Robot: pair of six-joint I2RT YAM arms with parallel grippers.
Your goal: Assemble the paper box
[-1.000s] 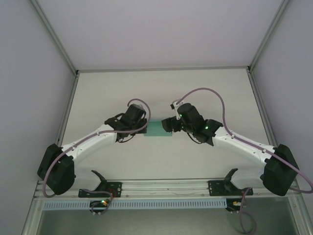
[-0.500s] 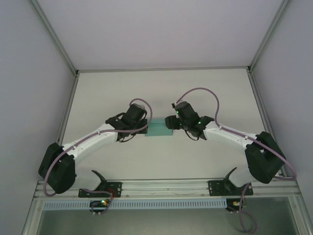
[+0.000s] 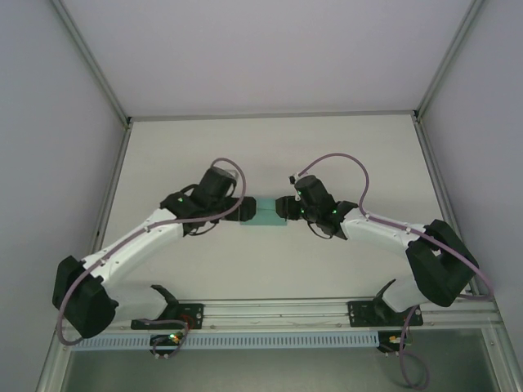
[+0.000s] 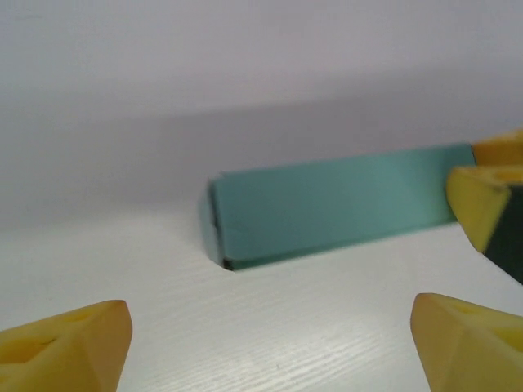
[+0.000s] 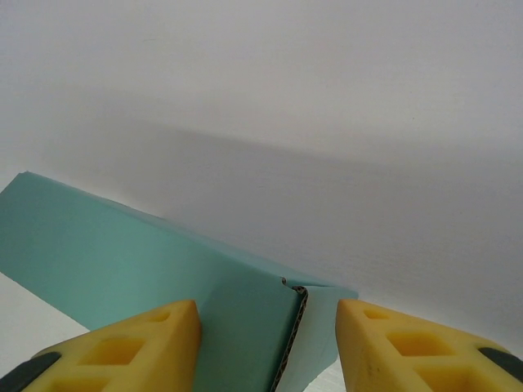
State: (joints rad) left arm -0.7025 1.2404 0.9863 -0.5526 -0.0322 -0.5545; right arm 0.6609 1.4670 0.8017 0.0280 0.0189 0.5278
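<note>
Paper box (image 3: 265,213) at mid-surface between two tools

Teal, folded into a long closed rectangular form, resting flat on the pale surface (image 3: 270,147); inside hidden. At its left end, left tool (image 4: 270,343) spread wide, holding nothing, box just beyond the fingertips. At its right end, right tool (image 5: 265,327) partly open astride the box's corner; actual grip impossible to tell.

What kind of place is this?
Probably a robot test booth: a white table boxed in by plain walls, a left arm and a right arm bolted to a rail, one green paper box.
</note>
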